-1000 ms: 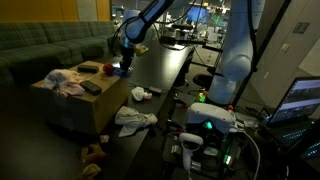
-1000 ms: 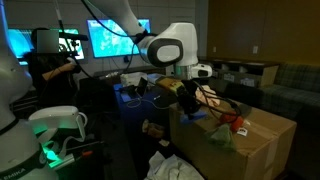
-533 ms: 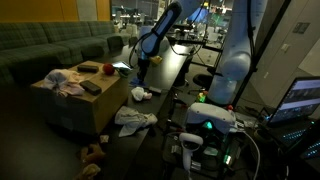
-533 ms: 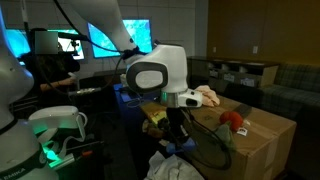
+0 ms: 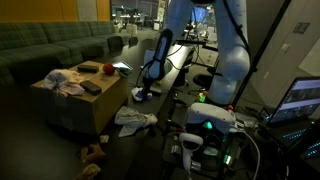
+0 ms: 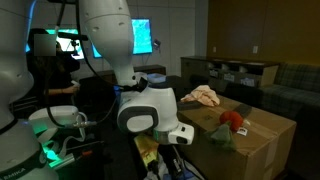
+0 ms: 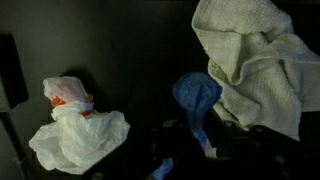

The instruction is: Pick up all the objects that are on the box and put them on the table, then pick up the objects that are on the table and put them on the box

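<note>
Your gripper (image 5: pixel 147 88) hangs low over the table (image 5: pixel 172 72), apparently clenched on a blue cloth (image 7: pixel 197 95), though the view is dim. The box (image 5: pixel 70 110) carries a pinkish cloth (image 5: pixel 65 82), a red ball (image 5: pixel 107 69) and a black piece (image 5: pixel 90 87): most unloading remains.

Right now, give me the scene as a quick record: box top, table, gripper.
box top: pinkish-white cloth, red ball, flat black piece
table: white-grey cloth, white crumpled item
gripper: low over the table, jaws closed on the blue item
under wrist camera: blue item, held
also on the table: brown plush toy beside the box
</note>
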{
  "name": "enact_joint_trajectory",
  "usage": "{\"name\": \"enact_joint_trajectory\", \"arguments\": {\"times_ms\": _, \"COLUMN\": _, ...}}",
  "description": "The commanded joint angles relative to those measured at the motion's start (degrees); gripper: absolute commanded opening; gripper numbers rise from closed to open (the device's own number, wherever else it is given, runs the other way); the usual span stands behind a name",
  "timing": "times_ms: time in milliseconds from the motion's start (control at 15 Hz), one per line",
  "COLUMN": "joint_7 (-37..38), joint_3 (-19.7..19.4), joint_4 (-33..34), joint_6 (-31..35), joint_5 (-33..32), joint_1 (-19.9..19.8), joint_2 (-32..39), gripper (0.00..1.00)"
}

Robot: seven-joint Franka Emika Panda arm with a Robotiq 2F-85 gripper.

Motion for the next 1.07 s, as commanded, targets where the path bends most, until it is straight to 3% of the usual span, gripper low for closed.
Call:
{"name": "enact_joint_trajectory", "arguments": {"times_ms": 0, "joint_7": 3.18, "joint_3": -1.62, "joint_4": 3.08, "joint_6": 7.38, "joint_5": -0.03, "joint_1": 1.75, "joint_2": 7.93, "gripper": 0.06}}
{"name": "enact_joint_trajectory", "arguments": {"times_ms": 67, "joint_7": 3.41, "joint_3": -1.95, "joint_4": 3.38, "joint_6": 9.09, "joint_5": 0.12, "joint_1": 1.92, "joint_2": 9.59, "gripper": 0.08}}
{"name": "enact_joint_trajectory", "arguments": {"times_ms": 133, "joint_7": 3.62, "joint_3": -1.92, "joint_4": 3.54, "joint_6": 9.76, "joint_5": 0.26, "joint_1": 1.81, "joint_2": 10.32, "gripper": 0.42}}
{"name": "enact_joint_trajectory", "arguments": {"times_ms": 333, "joint_7": 4.65, "joint_3": -2.56, "joint_4": 5.11, "joint_6": 11.02, "joint_5": 0.85, "joint_1": 2.57, "joint_2": 13.20, "gripper": 0.55}}
{"name": "enact_joint_trajectory", "arguments": {"times_ms": 667, "joint_7": 6.11, "joint_3": -2.82, "joint_4": 6.18, "joint_6": 10.80, "joint_5": 1.41, "joint_1": 2.86, "joint_2": 13.74, "gripper": 0.95}}
{"name": "enact_joint_trajectory", "arguments": {"times_ms": 733, "joint_7": 6.42, "joint_3": -2.74, "joint_4": 6.09, "joint_6": 10.87, "joint_5": 1.50, "joint_1": 2.85, "joint_2": 13.57, "gripper": 1.00}}
{"name": "enact_joint_trajectory", "arguments": {"times_ms": 1000, "joint_7": 7.31, "joint_3": -0.67, "joint_4": 4.12, "joint_6": 10.24, "joint_5": 1.41, "joint_1": 1.92, "joint_2": 11.69, "gripper": 1.00}}
